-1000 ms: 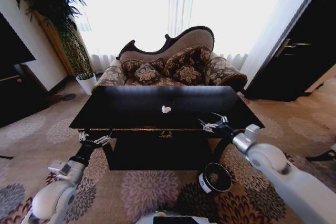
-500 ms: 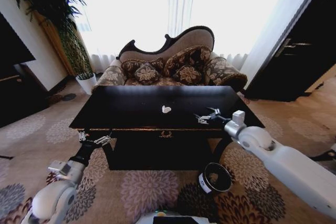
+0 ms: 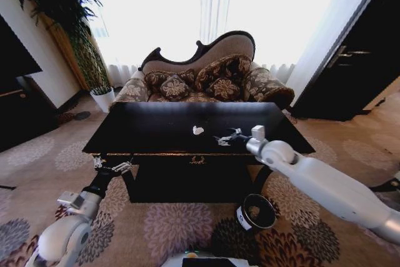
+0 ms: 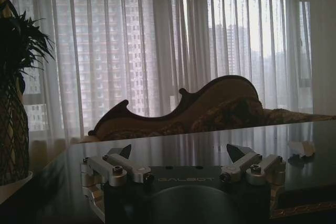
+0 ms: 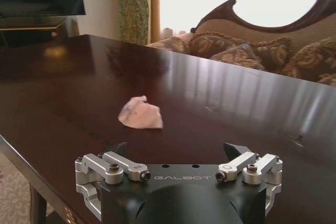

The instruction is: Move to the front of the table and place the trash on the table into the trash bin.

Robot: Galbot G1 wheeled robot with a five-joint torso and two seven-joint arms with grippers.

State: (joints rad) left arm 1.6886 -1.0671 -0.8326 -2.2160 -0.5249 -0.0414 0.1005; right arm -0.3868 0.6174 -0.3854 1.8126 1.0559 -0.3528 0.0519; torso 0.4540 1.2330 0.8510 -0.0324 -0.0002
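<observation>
One white paper wad of trash (image 3: 198, 130) lies near the middle of the glossy black table (image 3: 150, 130). My right gripper (image 3: 224, 139) hovers low over the tabletop just right of the wad, open. In the right wrist view the wad (image 5: 140, 115) sits a short way ahead of the open gripper (image 5: 178, 150), slightly to one side, on the table (image 5: 247, 103). My left gripper (image 3: 112, 167) waits open by the table's front left corner. Its wrist view looks across the table (image 4: 210, 140) past the open gripper (image 4: 181, 153) to the wad (image 4: 302, 148). The black trash bin (image 3: 256, 212) stands on the carpet below the right arm.
A patterned brown sofa (image 3: 206, 79) stands behind the table before bright curtained windows. A white plant pot (image 3: 103, 98) is at the back left, dark furniture (image 3: 19, 104) on the left and a dark door (image 3: 356, 73) on the right. Patterned carpet surrounds the table.
My right arm has swung left and forward from the table's front right corner to over the tabletop, close to the paper wad. The left arm has stayed put.
</observation>
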